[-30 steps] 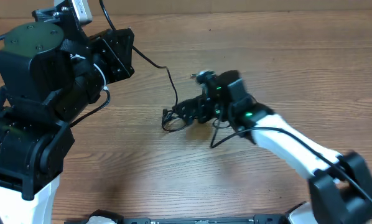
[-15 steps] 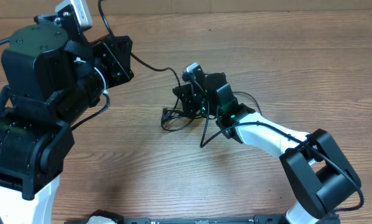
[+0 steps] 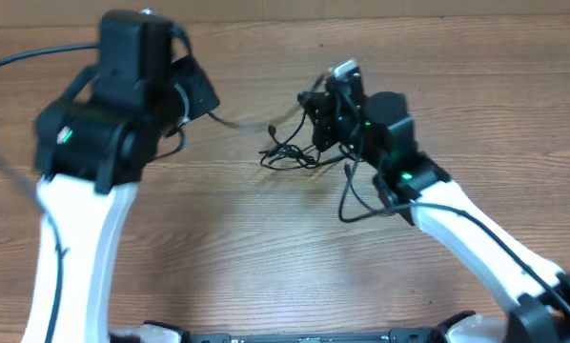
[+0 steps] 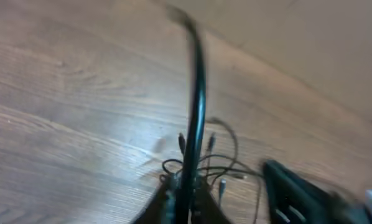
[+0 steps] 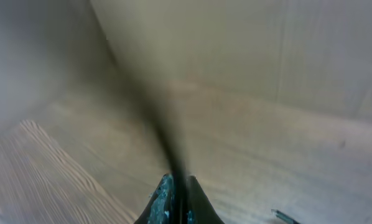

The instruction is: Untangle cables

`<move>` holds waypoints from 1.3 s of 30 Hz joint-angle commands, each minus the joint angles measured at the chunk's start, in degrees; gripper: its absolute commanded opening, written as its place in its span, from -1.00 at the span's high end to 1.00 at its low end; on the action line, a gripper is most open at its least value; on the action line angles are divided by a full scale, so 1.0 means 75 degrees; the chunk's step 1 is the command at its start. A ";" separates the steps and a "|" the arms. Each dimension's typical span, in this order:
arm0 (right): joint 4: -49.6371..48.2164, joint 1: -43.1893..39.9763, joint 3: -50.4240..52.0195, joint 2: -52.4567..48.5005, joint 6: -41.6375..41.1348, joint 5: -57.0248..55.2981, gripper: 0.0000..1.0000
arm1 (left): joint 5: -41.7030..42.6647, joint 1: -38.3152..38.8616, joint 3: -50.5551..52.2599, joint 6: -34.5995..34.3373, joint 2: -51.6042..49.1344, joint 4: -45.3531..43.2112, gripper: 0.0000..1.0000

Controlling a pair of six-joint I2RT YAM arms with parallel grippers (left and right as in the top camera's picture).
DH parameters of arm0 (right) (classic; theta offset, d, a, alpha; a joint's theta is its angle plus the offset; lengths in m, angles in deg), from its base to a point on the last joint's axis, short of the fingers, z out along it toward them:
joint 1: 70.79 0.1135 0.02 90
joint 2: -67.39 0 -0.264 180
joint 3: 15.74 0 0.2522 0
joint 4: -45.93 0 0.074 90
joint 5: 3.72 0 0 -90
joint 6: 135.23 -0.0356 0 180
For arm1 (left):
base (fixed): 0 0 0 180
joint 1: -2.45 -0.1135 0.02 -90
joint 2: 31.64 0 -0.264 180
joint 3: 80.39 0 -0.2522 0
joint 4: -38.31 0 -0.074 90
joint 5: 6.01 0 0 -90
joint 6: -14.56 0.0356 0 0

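The cables lie as a small black tangle (image 3: 287, 155) on the wooden table, mid-table toward the far edge; the left wrist view shows the same tangle (image 4: 214, 165) just beyond my fingers. A blurred strand (image 3: 242, 122) stretches from it to my left gripper (image 3: 209, 105), which is shut on that strand (image 4: 195, 106); the left gripper (image 4: 186, 190) has the strand running up out of it. My right gripper (image 3: 315, 112) stands just right of the tangle, shut on another strand. In the right wrist view the right gripper (image 5: 176, 186) pinches a blurred black strand (image 5: 164, 140). A small plug tip (image 5: 285, 216) lies on the wood.
The right arm's white link (image 3: 476, 243) slants from the tangle to the near right corner, with its own thicker black cable (image 3: 356, 205) looping beside it. The left arm (image 3: 85, 162) fills the left side. A pale wall (image 5: 267, 43) rises behind the table's far edge.
The right gripper has carried its strand right and toward the far edge, and the tangle shifted right with it. The left arm has swung downward, pulling its strand out.
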 commanded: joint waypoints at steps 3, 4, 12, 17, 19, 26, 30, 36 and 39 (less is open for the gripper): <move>0.0230 -0.0052 -0.0131 0.0519 0.0012 -0.0003 0.92 | 0.0233 -0.0055 0.0085 -0.0262 -0.1145 0.0015 -0.04; 0.0245 -0.0052 -0.0131 0.0519 0.0012 -0.0003 0.92 | 0.0315 -0.0055 0.0085 -0.0262 -0.1259 0.0015 -0.29; 0.0300 -0.0050 -0.0131 0.0519 0.0009 -0.0003 0.92 | 0.2687 0.0003 0.0085 0.1157 -0.2623 -0.0265 -0.87; 0.0271 -0.0117 -0.0134 0.0522 -0.0090 -0.0006 0.92 | 0.3727 0.0198 0.0102 0.3191 -0.3308 -0.0414 -0.87; 0.0280 -0.0300 -0.0184 0.0522 -0.0682 -0.0003 0.93 | 0.4121 0.0219 0.0105 0.3789 -0.3576 -0.0420 -0.84; 0.0291 -0.1020 -0.0560 0.0519 -0.2046 0.1035 0.92 | 0.5907 0.0274 0.0157 0.6295 -0.3934 -0.0452 -0.78; 0.0300 -0.1454 -0.0676 0.0519 -0.3031 0.2288 0.93 | 0.5998 0.0431 0.0160 0.7262 -0.3937 -0.0504 -0.79; 0.0003 -0.1614 -0.0685 0.0519 -0.3853 0.3724 0.92 | 0.6242 0.0743 0.0163 0.7997 -0.3937 -0.0953 -0.49; -0.0189 -0.1626 -0.0685 0.0519 -0.4243 0.4401 0.92 | 0.5995 0.0761 0.0163 0.7997 -0.3937 -0.1125 -0.46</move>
